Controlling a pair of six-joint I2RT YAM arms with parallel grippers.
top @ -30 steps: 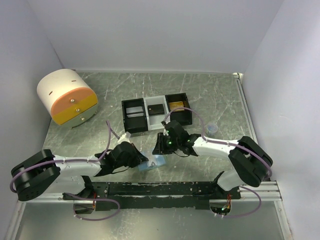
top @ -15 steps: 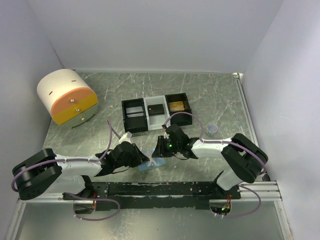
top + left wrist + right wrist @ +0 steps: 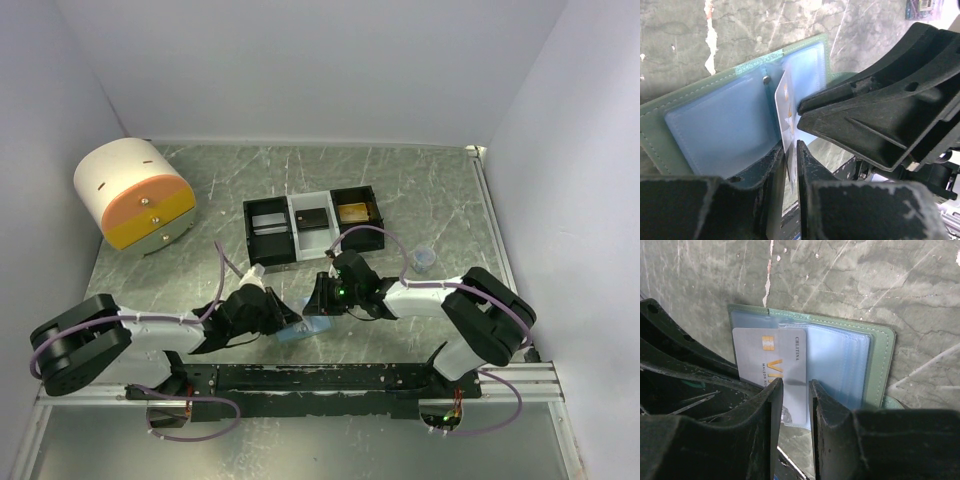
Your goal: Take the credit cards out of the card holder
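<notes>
We see the card holder [image 3: 298, 333] lying open on the marbled grey-green table [image 3: 420, 190], at the near middle just beyond the rail that carries the arm bases, and on the near side of a black-and-white three-compartment tray [image 3: 310, 203]. Its sage-green outside shows as a stitched rim around the pale blue clear pockets inside. Both arms reach inward and meet over it, the left gripper [image 3: 288, 318] from the left and the right gripper [image 3: 318, 302] from the right, so close that each fills part of the other's wrist view. A white credit card [image 3: 757, 357] with a gold chip and printed lettering stands partly out of the holder, at the fold between the two panels. In the left wrist view we see this card edge-on, running down into the slim gap between the left gripper's fingers [image 3: 772, 190]; the jaws are set narrow around it, but we cannot tell whether they actually pinch it. The right gripper's fingers [image 3: 827, 415] are also only a little apart, with nothing between them; the card and the holder's pockets show through the gap behind them. One of its fingertips sits right at the card's edge, over the holder's right panel. Far left on the table stands a round white and orange drawer unit [image 3: 135, 195], and a small clear cup [image 3: 425, 258] lies to the right of the tray.
</notes>
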